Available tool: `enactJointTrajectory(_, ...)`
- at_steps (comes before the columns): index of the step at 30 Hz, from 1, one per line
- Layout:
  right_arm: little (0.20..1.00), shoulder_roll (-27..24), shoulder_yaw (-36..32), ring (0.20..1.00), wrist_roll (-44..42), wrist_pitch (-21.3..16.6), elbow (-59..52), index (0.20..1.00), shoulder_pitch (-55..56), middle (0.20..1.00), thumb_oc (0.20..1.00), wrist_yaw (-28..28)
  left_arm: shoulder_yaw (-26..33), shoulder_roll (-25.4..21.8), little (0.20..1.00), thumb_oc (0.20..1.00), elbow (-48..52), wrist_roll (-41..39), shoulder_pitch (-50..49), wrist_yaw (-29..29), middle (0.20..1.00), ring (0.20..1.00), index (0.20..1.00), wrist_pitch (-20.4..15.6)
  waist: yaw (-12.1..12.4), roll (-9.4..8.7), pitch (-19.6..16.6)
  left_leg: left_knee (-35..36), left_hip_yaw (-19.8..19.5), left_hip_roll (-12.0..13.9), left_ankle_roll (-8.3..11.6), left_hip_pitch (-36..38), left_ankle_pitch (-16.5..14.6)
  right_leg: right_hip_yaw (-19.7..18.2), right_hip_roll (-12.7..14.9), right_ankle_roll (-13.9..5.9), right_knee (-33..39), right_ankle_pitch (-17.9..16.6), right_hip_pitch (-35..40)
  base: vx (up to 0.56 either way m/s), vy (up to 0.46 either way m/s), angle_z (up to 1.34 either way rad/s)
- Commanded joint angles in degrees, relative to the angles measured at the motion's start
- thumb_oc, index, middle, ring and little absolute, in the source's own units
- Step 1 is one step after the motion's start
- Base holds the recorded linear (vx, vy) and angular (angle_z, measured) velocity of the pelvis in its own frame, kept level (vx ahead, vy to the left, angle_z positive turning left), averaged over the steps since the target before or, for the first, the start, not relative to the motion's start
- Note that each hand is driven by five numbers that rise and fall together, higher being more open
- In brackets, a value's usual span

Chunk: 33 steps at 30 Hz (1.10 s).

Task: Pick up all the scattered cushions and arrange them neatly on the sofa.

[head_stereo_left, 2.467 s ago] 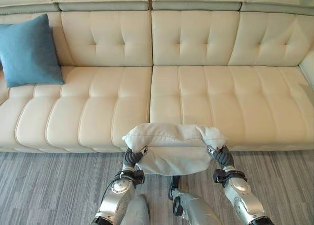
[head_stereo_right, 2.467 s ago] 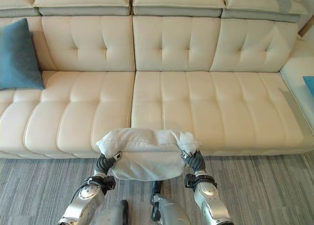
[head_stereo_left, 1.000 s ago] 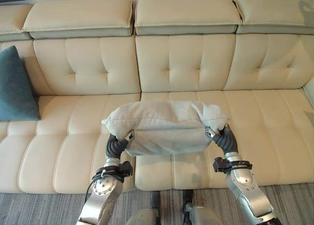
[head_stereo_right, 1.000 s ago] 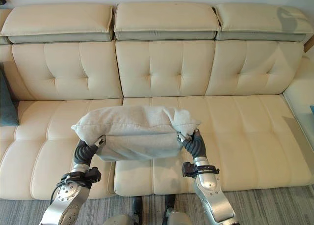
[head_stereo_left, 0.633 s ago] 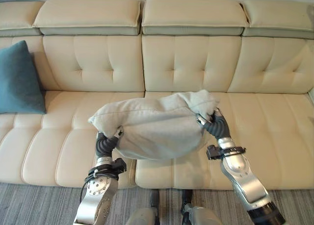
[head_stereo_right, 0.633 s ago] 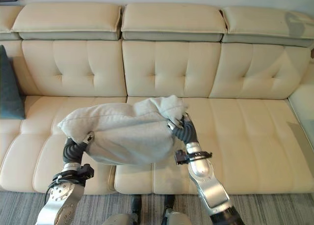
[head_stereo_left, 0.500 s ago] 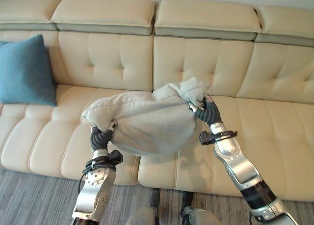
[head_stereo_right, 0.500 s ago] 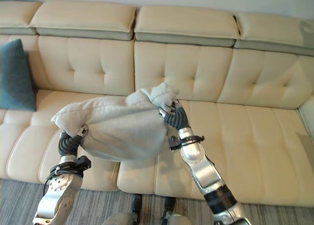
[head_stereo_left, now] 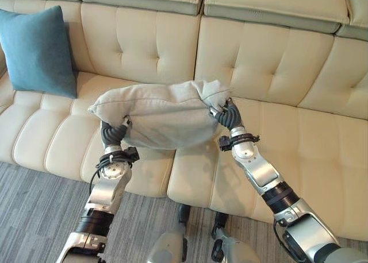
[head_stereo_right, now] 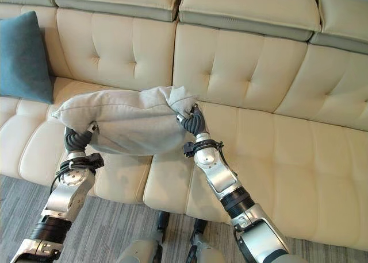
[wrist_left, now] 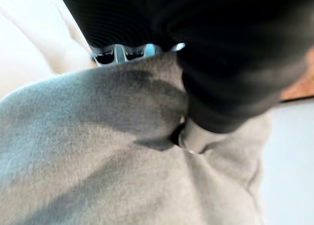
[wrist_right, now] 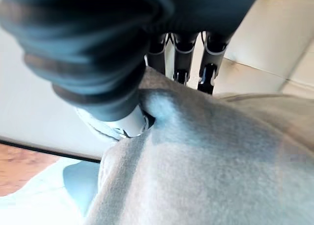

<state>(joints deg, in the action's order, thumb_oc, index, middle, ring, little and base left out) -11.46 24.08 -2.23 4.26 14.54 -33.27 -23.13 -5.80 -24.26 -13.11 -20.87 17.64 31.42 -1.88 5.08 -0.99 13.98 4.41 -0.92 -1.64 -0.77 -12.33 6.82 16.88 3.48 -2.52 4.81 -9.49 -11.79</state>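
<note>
The blue cushion (head_stereo_left: pixel 38 49) leans on the sofa (head_stereo_left: pixel 276 73) back at the far left. Next comes the left hand (head_stereo_left: pixel 113 134), pinching one end of the grey cushion (head_stereo_left: pixel 155 113). The right hand (head_stereo_left: pixel 227 115) pinches the other end; its thumb seems pressed into the cloth, though the close view is murky. A moment ago the grey cushion hung lower, near the sofa's front edge. Now it is over the seat, so it can probably be put down soon.
</note>
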Motion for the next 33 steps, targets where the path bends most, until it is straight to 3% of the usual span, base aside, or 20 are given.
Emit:
enactJointTrajectory(1, 0.200, 3.6, 1.7, 0.200, 1.1, -4.4, 0.1, 0.200, -8.1, 0.200, 0.200, -1.9, -1.4, -4.5, 0.200, 0.200, -2.3, 3.3, 12.4, 2.3, 0.200, 0.200, 0.200, -4.3, -0.8, -0.27, 2.8, -1.6, 5.7, -0.6, 1.39, 0.0, -5.5, -3.4, 1.6, -2.92, -2.8, 10.7, 2.7, 0.00, 0.022, -0.05)
enactJointTrajectory(7, 0.200, 4.5, 4.4, 0.200, 1.9, -3.6, 9.5, 0.200, -16.2, 0.200, 0.200, -3.0, -5.9, -7.4, 0.200, 0.200, -14.4, 3.5, 26.5, 4.3, 0.200, 0.200, 0.200, -4.1, -1.4, 0.19, 4.3, -3.6, 5.8, -0.5, 1.67, -4.6, -5.2, -3.8, 1.9, -2.76, -4.7, 10.5, -1.8, 0.00, 0.003, -0.07)
enactJointTrajectory(9, 0.200, 3.7, 3.7, 0.200, 2.1, -3.0, 14.0, 0.200, -23.0, 0.200, 0.200, -5.4, -7.8, -10.2, 0.200, 0.200, -18.1, 3.5, 34.1, 5.5, 0.200, 0.200, 0.200, -4.1, -1.7, 0.24, 4.4, -3.8, 5.6, -0.5, 1.92, -6.2, -4.9, -3.7, 1.8, -2.97, -4.7, 10.3, -3.2, 0.06, 0.006, -0.02)
enactJointTrajectory(15, 0.200, 1.7, 4.5, 0.200, 0.5, -2.5, 25.2, 0.200, -33.5, 0.200, 0.200, -7.7, -13.4, -12.8, 0.200, 0.200, -26.9, 1.5, 46.6, 4.8, 0.200, 0.200, 0.200, -4.3, -1.4, -0.12, 5.2, -4.3, 5.2, -0.6, 2.17, -7.9, -4.7, -3.3, 1.7, -3.18, -5.2, 10.1, -4.7, 0.02, -0.009, 0.10)
enactJointTrajectory(26, 0.200, -1.9, 11.0, 0.200, -4.9, -1.5, 45.4, 0.200, -48.3, 0.200, 0.200, -7.4, -24.7, -12.9, 0.200, 0.200, -46.0, -1.1, 67.3, 2.4, 0.200, 0.200, 0.200, -2.8, -0.6, -0.69, 6.1, -2.5, 4.4, -0.4, 2.88, -9.3, -2.8, -2.4, 1.1, -3.76, -3.8, 8.8, -5.9, 0.00, -0.009, 0.06)
enactJointTrajectory(27, 0.200, -2.0, 11.4, 0.200, -5.1, -1.6, 46.4, 0.200, -48.9, 0.200, 0.200, -7.3, -25.4, -12.5, 0.241, 0.241, -46.5, -1.2, 68.2, 2.1, 0.241, 0.241, 0.241, -2.8, -0.6, -0.67, 6.0, -2.3, 4.3, -0.4, 2.90, -9.2, -2.7, -2.4, 1.1, -3.80, -3.6, 8.8, -5.8, 0.01, 0.006, 0.08)
enactJointTrajectory(28, 0.517, -3.0, 12.8, 0.517, -4.9, -1.4, 47.4, 0.517, -50.6, 0.517, 0.517, -6.9, -25.6, -12.1, 1.000, 1.000, -47.5, -2.2, 69.1, 1.9, 1.000, 1.000, 1.000, -3.0, -0.4, -0.80, 6.0, -2.0, 4.2, -0.5, 2.97, -9.1, -2.6, -2.3, 1.1, -3.86, -3.4, 8.7, -5.7, 0.02, 0.005, 0.09)
enactJointTrajectory(29, 1.000, -3.8, 13.8, 1.000, -6.1, -1.4, 48.6, 1.000, -51.8, 1.000, 1.000, -6.2, -25.8, -11.5, 1.000, 1.000, -47.8, -4.3, 70.3, 0.9, 1.000, 1.000, 1.000, -3.7, -0.2, -0.85, 6.0, -1.7, 3.9, -0.5, 2.94, -8.7, -2.5, -2.2, 1.0, -3.97, -3.0, 8.6, -5.3, 0.02, 0.003, 0.08)
enactJointTrajectory(33, 1.000, -6.4, 16.2, 1.000, -5.1, -0.5, 49.2, 1.000, -53.6, 1.000, 1.000, -5.3, -24.0, -10.8, 1.000, 1.000, -48.7, -10.5, 70.0, -0.3, 1.000, 1.000, 1.000, -5.3, -0.2, -1.19, 5.7, -1.0, 3.8, -0.6, 3.06, -7.7, -2.4, -2.1, 1.0, -4.14, -2.1, 8.4, -4.2, 0.03, 0.002, 0.05)
